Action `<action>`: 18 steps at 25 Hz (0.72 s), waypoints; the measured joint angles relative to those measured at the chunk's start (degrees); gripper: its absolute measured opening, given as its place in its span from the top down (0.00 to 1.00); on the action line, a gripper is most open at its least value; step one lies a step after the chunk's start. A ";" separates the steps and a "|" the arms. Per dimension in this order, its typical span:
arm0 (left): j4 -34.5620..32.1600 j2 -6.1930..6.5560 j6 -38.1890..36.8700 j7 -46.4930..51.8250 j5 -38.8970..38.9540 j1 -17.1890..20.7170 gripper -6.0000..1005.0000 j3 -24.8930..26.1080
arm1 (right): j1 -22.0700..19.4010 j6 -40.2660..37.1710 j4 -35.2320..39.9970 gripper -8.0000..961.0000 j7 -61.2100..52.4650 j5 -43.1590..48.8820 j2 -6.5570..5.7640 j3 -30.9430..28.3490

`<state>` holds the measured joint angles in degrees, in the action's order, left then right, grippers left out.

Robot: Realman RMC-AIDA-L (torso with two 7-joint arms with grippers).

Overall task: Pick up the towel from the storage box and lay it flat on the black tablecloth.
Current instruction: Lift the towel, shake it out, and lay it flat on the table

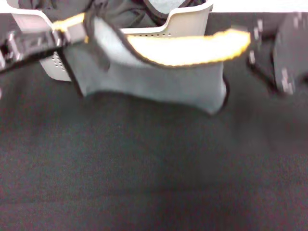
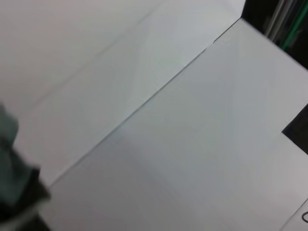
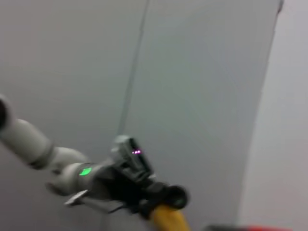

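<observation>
Towel (image 1: 159, 79) hanging stretched, grey side forward and yellow top edge folded over, just before the storage box (image 1: 190, 21), above the black tablecloth (image 1: 154, 173). Left gripper (image 1: 65, 32) and right gripper (image 1: 252, 41) apparently pinching its top corners, though blurred. Best lowered level, kept taut, bottom edge touching first.

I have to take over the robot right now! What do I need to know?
Left gripper: jaws shut on one corner of the towel, up by the storage box.
Right gripper: jaws shut on the other top corner of the towel.
The towel hangs stretched between both grippers, grey side facing the head camera, yellow showing along its top edge. Its lower edge hangs above the black tablecloth, in front of the box.
Done: towel lifted out of the box.
Left: lower it, lay it flat on the tablecloth, then open both jaws.
</observation>
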<state>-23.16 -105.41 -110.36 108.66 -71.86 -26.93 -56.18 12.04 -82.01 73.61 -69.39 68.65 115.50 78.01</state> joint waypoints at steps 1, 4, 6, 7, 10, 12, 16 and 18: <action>-0.07 0.12 -0.57 0.74 -0.71 0.89 0.98 0.00 | -1.90 -2.02 -0.01 0.94 -0.42 0.11 -0.04 0.67; -0.54 0.51 -1.69 5.83 -3.29 4.76 0.98 0.15 | -6.61 -7.23 -0.44 0.94 -2.79 1.44 -0.04 1.65; -0.80 0.54 -1.52 8.89 -5.15 6.72 0.98 0.29 | -7.52 -9.48 -3.24 0.94 -4.50 3.75 -0.07 1.97; -0.97 0.55 -1.21 10.46 -6.53 7.70 0.98 0.32 | -7.54 -10.39 -5.56 0.94 -4.90 5.10 -0.09 2.16; -1.13 0.56 -0.94 12.20 -8.44 8.28 0.98 0.33 | -7.16 -13.62 -10.89 0.94 -4.40 6.54 -0.17 1.27; -2.40 0.47 -2.97 14.38 -9.96 9.13 0.98 0.22 | -7.17 -15.96 -11.68 0.94 -3.43 6.37 -0.20 0.27; -3.21 0.01 -5.87 13.45 -10.67 10.02 0.98 0.01 | -7.60 -19.34 -9.56 0.94 -2.11 4.75 -0.20 -1.62; -3.18 -0.57 -6.12 11.90 -10.82 9.87 0.98 -0.01 | -7.86 -20.96 -8.64 0.94 -1.43 3.86 -0.18 -3.19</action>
<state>-26.33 -105.98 -116.48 120.56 -82.68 -17.06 -56.20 4.18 -102.97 64.97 -70.83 72.51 115.31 74.82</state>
